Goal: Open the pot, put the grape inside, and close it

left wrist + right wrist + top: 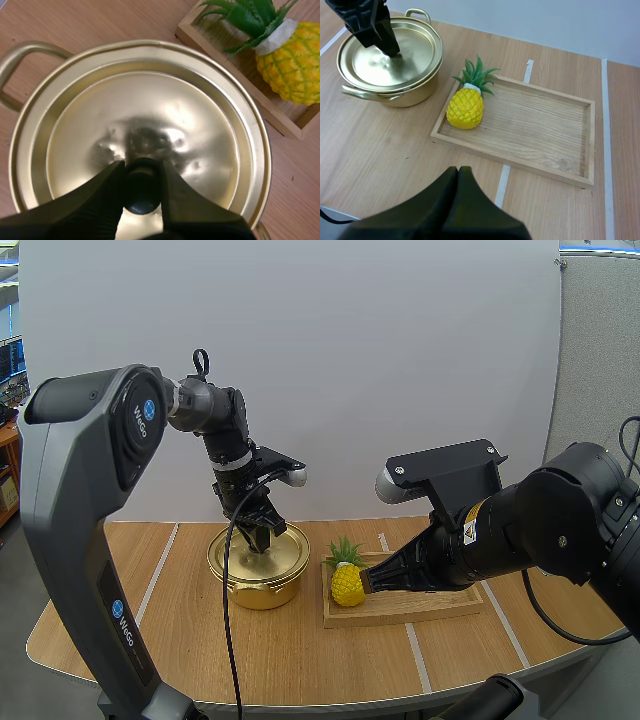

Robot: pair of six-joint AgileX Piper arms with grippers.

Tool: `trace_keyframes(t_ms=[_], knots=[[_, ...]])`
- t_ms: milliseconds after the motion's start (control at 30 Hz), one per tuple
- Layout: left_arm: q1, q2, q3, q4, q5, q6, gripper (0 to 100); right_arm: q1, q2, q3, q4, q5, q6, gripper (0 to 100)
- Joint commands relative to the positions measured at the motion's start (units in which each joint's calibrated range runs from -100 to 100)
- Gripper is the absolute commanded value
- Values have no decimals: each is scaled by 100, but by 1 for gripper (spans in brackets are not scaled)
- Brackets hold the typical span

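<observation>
A gold pot [252, 585] stands on the wooden table with its gold lid [285, 549] seated on it. My left gripper [258, 538] comes down from above onto the lid's middle. Its fingers [102, 197] pinch the lid's black knob [142, 189] at the centre of the lid [150, 115]. The right wrist view has the same gripper [390, 49] planted on the lid [400, 62] of the pot [405, 95]. My right gripper [368, 582] hangs just right of a toy pineapple [347, 583]; its fingers lie together as one dark wedge [458, 172], holding nothing.
A shallow wooden tray [400, 607] lies right of the pot, with the yellow pineapple [465, 107] in its near-left corner; the tray floor [540, 125] beyond it is bare. The tray's corner [235, 85] and pineapple [292, 65] sit close beside the pot rim. White tape lines cross the table.
</observation>
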Motion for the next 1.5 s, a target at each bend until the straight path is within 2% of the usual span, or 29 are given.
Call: trace_keyframes(t_ms=[0,367,433,533,633,667,700,933,1133,1467], knots=[[-18,94,-46,-63,76,-25,0,-17,-55,33,-10,-33,13,0],[-18,133,-46,-322,184,-47,0,-17,-55,33,-10,-33,13,0],[-18,133,-46,-346,246,-47,5,-17,-55,33,-10,-33,13,0],[-18,133,-46,-346,330,-47,24,-17,-55,33,-10,-33,13,0],[-18,133,-46,-346,329,-80,81,-17,-55,33,-10,-33,13,0],[-18,133,-46,-346,329,-129,97,-17,-55,33,-10,-33,13,0],[-18,133,-46,-346,311,-173,100,-17,-55,33,-10,-33,13,0],[-18,74,-46,-255,331,-201,100,-17,-55,33,-10,-33,13,0],[-18,-308,-244,80,546,-323,100,-17,-55,33,-10,-33,13,0],[-18,-1708,-865,279,609,-434,100,-17,-55,33,-10,-33,13,0]])
